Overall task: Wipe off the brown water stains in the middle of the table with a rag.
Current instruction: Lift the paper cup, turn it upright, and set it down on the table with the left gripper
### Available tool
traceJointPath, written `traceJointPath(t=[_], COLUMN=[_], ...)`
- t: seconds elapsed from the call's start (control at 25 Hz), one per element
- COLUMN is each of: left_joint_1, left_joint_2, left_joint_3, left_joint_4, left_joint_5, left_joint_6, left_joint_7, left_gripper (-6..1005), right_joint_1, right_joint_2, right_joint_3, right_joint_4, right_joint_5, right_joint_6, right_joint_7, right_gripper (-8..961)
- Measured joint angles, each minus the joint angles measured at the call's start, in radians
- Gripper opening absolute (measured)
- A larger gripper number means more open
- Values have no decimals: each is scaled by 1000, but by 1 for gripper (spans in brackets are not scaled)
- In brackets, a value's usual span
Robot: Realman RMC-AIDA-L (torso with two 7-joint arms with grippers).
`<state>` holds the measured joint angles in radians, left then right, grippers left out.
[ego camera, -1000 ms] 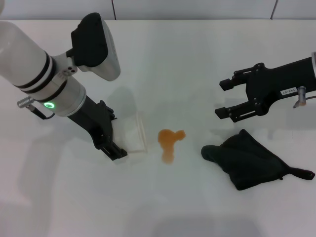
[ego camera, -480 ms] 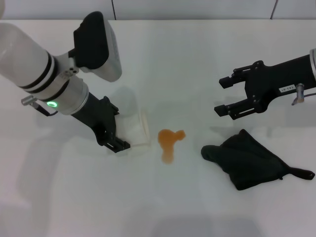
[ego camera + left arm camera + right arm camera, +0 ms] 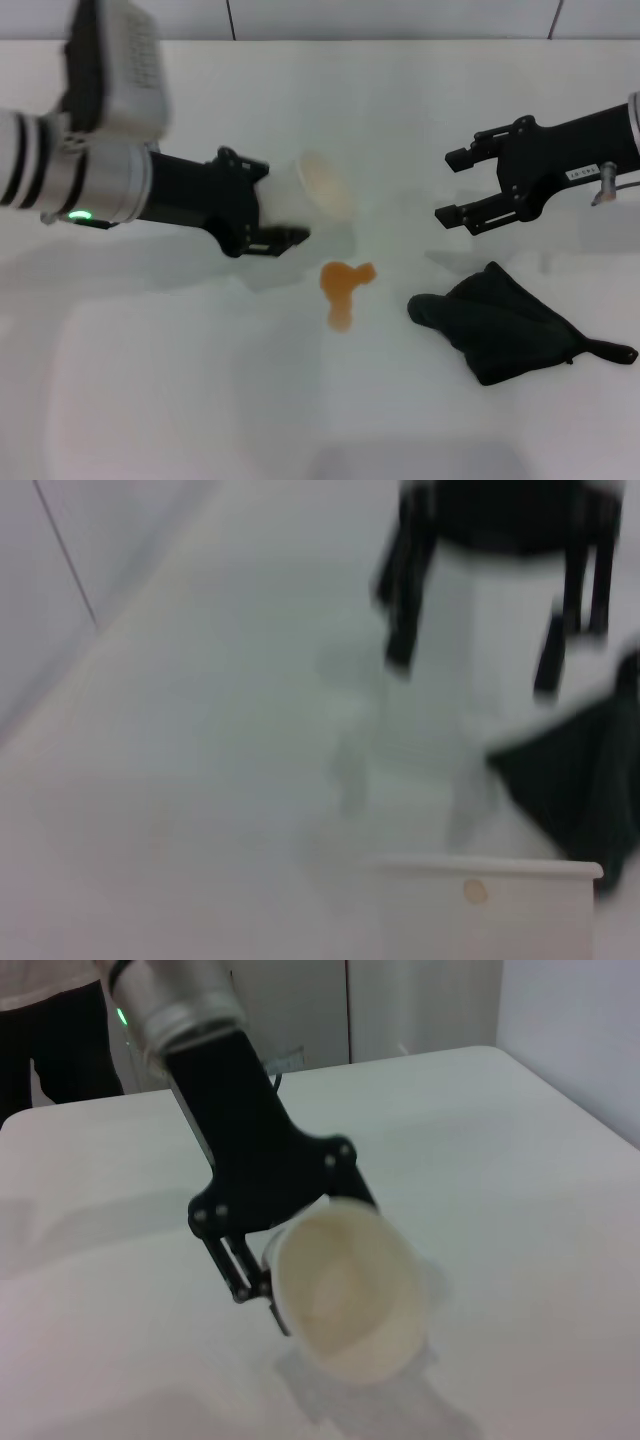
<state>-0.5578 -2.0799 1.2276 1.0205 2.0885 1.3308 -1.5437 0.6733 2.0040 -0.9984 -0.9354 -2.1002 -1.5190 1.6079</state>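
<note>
Left arm [image 3: 60,175], left side of head view: white rounded casing, black band rings, grey metal collar, small green glowing light on underside, grey perforated block at upper left. Black forearm link ends in left gripper [image 3: 262,215]: matte black, visible screw heads. Right arm [image 3: 590,135], right edge: black link, small white label, silver fitting. Right gripper [image 3: 462,186]: black, two straight prongs.

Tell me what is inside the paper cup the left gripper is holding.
The paper cup, held tipped on its side by the left gripper, shows only a pale bare inner wall and bottom in the right wrist view. No liquid is visible inside; the near lower wall is hidden by the rim.
</note>
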Motion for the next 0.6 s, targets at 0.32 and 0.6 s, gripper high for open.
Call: traceJointPath(t=[0.32,0.6], left_joint_1=[11,7], left_joint_2=[2,4], left_joint_3=[-72,-224], left_joint_4=[-352,-494], left_joint_5=[-375,-401], left_joint_6=[-65,-107], left_joint_7=[342,442], left_gripper=[544,490], right_joint_1=[4,-3], right_joint_2=[4,7], right_joint_3=[-17,-23], right_joint_4=[-2,-4], right_joint_5=[1,7], right_joint_6=[-1,-6], right_joint_7=[1,1], right_gripper=[767,767])
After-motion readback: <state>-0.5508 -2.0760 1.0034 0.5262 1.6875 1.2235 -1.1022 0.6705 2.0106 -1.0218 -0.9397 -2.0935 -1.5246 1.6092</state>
